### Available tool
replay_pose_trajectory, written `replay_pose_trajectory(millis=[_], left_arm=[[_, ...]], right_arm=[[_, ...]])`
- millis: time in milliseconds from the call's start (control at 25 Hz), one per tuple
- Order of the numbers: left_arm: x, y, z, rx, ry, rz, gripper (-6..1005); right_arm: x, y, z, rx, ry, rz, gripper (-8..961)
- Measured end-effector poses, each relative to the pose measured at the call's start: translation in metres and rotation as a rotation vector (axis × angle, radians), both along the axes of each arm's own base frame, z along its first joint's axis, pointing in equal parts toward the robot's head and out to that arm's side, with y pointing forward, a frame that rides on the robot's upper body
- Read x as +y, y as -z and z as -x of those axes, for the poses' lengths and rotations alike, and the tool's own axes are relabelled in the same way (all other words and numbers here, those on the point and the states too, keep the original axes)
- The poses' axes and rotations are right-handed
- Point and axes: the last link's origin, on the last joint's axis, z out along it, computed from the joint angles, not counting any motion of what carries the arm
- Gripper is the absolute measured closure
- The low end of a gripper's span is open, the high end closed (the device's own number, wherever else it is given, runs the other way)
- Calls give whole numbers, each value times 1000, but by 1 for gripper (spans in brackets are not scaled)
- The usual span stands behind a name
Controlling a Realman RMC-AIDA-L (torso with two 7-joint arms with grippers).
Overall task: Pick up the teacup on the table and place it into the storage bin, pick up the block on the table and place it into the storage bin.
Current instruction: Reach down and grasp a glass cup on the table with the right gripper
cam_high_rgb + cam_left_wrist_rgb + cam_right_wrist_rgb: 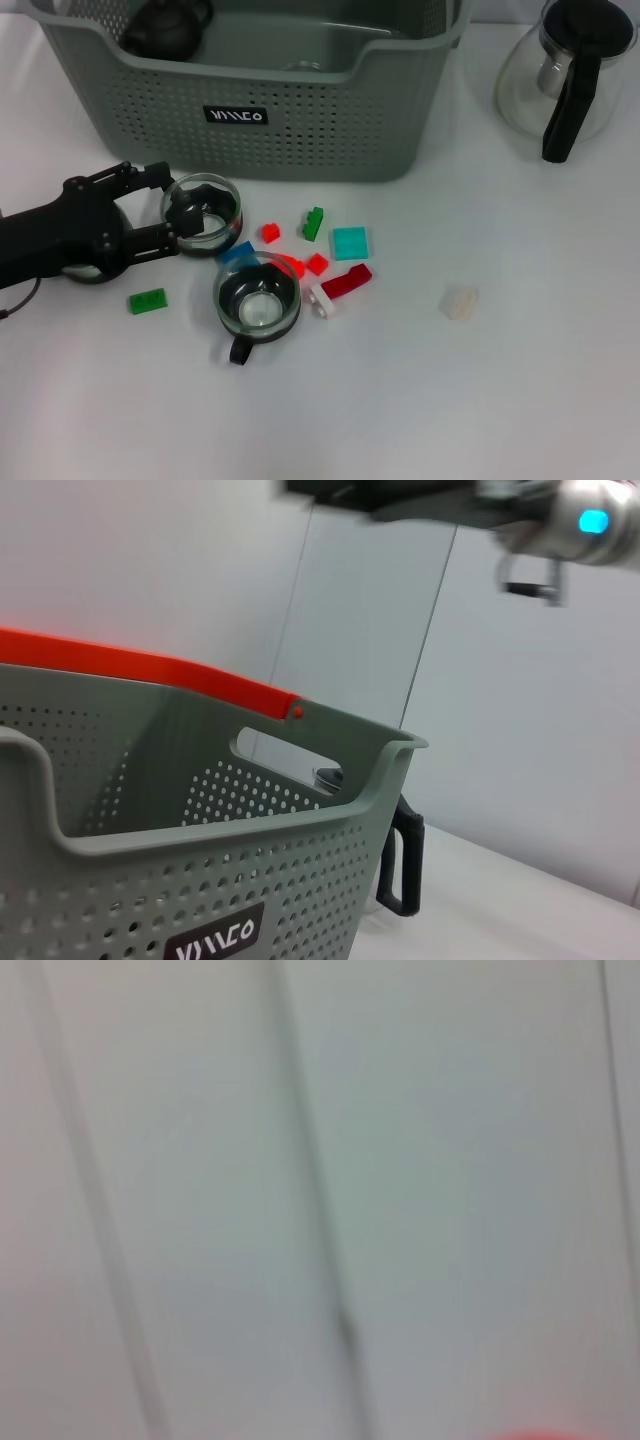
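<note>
**Left gripper reaching for a teacup amid loose blocks**

Nearest the head camera, a glass teacup [258,298] with a black handle is standing on the white table [520,400], its handle pointing toward us; just behind it our left gripper [188,222] is reaching in from the left and hovering above a second teacup [203,210], with both fingers higher than the rim. We are judging the jaws to be open above that cup, not pinching it. Blocks are lying all around: a green block [147,300] beside the arm, a blue block [236,252] touching the near cup, a small red block [270,233], a dark green block [313,223], a teal block [350,243], a red-and-white block [340,287] and a pale block [460,302] well apart to the right. Behind them the storage bin [300,120] is already holding a dark teapot [165,28]; a glass carafe [565,75] is standing to its right.

From the left wrist, we are seeing the bin's perforated wall [200,880], its cut-out handle [290,755], the carafe's black handle [402,865] beyond and our right arm across the top; no left fingers are showing.

From the right wrist, we are seeing nothing but a blank surface; the right gripper is not in view here.

Risks as we are judging them: a thin-rim grip on slick glass may be slipping during the lift; the cup may be tilting and clipping the bin's near wall; a careless drop could be striking the teapot; the arm's sweep may be scattering the neighbouring blocks.
</note>
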Motion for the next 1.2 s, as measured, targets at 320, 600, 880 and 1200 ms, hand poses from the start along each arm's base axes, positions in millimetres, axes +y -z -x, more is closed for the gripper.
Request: replay_pose_trajectory(millis=[320, 600, 880, 1200], left_arm=[[4, 0, -3, 3, 11, 3, 160], [3, -1, -1, 3, 5, 1, 160], [-7, -5, 7, 9, -19, 8, 159], [-22, -19, 20, 18, -66, -37, 159]], right_arm=[[-65, -24, -73, 201, -287, 127, 268], [-110, -21, -100, -101, -451, 415, 267], [-113, 1, -79, -453, -435, 506, 271], [-102, 50, -34, -845, -432, 540, 273]])
